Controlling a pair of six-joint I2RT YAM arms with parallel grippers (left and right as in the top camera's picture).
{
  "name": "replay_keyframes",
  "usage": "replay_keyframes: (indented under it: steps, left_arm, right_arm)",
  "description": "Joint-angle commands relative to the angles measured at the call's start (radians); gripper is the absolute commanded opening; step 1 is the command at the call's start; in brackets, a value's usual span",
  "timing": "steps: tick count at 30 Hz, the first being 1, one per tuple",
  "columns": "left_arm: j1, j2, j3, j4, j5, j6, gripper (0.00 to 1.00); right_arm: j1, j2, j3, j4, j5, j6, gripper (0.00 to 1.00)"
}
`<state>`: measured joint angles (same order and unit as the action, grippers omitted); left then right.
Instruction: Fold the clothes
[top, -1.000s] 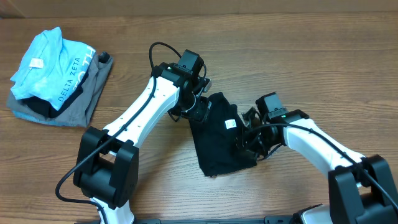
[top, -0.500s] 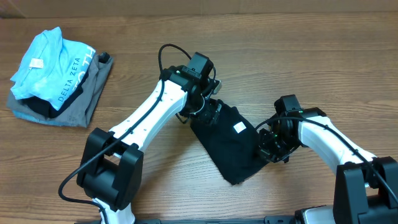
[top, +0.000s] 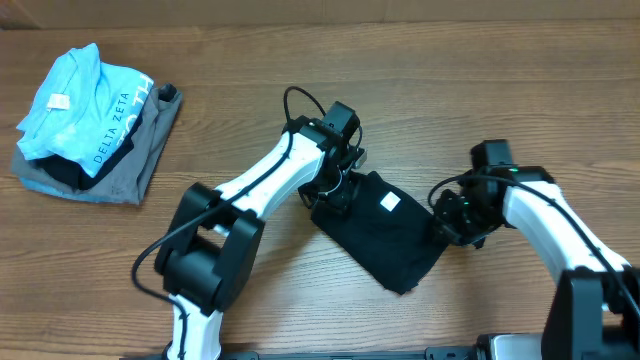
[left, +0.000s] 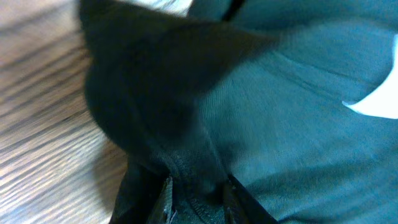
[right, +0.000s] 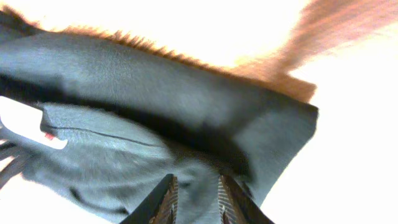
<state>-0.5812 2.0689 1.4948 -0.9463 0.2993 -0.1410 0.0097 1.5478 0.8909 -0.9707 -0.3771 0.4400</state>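
The clothes (top: 385, 240), a black T-shirt folded into a slanted rectangle with a white tag (top: 389, 201), lie at the middle of the table. My left gripper (top: 333, 192) is at the shirt's upper left corner. In the left wrist view a bunched hem of the shirt (left: 298, 124) fills the gap of that gripper (left: 196, 190), which is closing on it. My right gripper (top: 447, 222) is at the shirt's right edge. In the right wrist view its jaws (right: 194, 190) pinch the fabric (right: 143, 93).
A light blue shirt lettered "DELTA ZETA" (top: 80, 105) lies on a grey folded garment (top: 135, 165) at the far left. The bare wooden table (top: 500, 90) runs behind and in front of the arms.
Both arms and the black shirt have shifted to the right. The left gripper is closing on the shirt's corner, and the right gripper holds its edge.
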Motion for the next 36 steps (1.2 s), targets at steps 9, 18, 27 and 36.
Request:
replay_keyframes:
  steps: [9, 18, 27, 36]
  left_arm:
    - [-0.002, 0.033, 0.011, 0.04, 0.042, 0.01, 0.27]
    - [-0.002, 0.033, 0.011, 0.043, 0.042, 0.01, 0.27]
    - [-0.002, 0.033, 0.011, 0.034, 0.041, 0.011, 0.28]
    - [-0.002, 0.033, 0.011, 0.039, 0.037, 0.014, 0.29]
  right_arm:
    - [-0.022, -0.067, -0.006, -0.126, -0.151, -0.055, 0.31]
    - [0.014, -0.067, -0.156, 0.055, -0.228, 0.063, 0.4]
    - [-0.087, -0.07, -0.092, 0.153, -0.301, 0.039, 0.04]
    - [-0.15, -0.074, -0.039, 0.259, -0.388, -0.022, 0.04]
